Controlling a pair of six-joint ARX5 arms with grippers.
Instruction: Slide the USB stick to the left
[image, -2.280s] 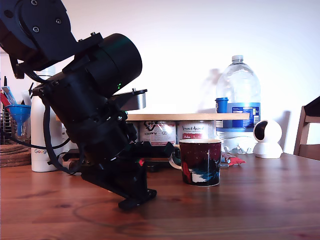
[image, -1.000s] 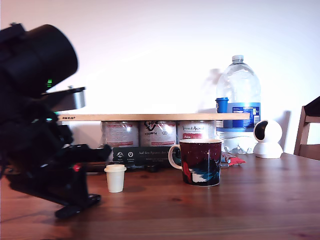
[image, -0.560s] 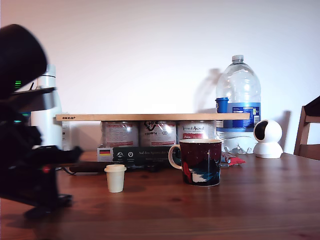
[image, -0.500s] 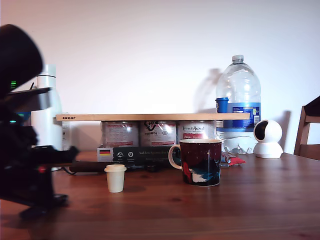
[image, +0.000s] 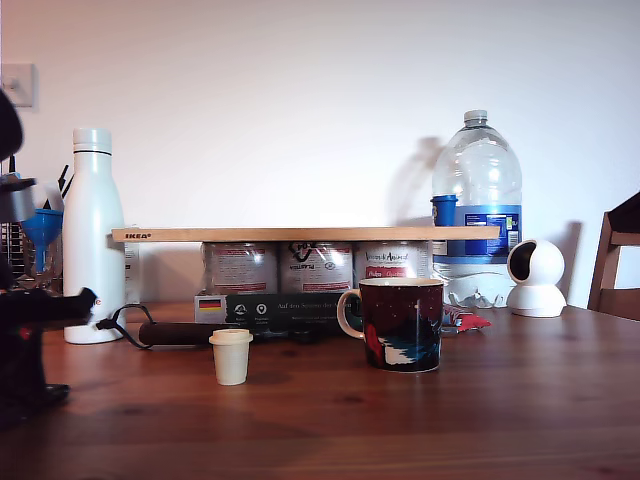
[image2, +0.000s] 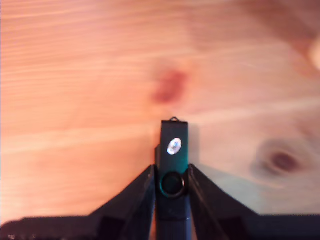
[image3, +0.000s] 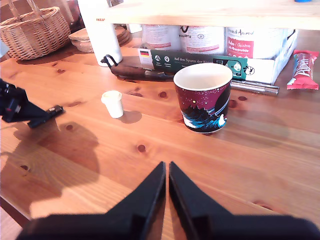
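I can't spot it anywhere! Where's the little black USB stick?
The small black plastic USB stick lies on the wooden table, pinched in my first hand. In the second wrist view it pokes out near the small cream cup.

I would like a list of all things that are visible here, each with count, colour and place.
USB stick: 1, black, on the table, between my first gripper's jaws.
Small cup: 1, cream, on the table, exterior view's left of the mug.
Mug: 1, dark red, mid-table.
Handle with cord loop: 1, black, behind the small cup.
Thermos: 1, white, exterior view's left.
Water bottle: 1, clear, exterior view's right.
Cans: 3, under a wooden board.
Camera: 1, white, exterior view's right.
Basket: 1, wicker, seen by the second wrist view.
Table: 1, brown wood.
First gripper: black, shut on the stick.
Second gripper: black, shut, empty.
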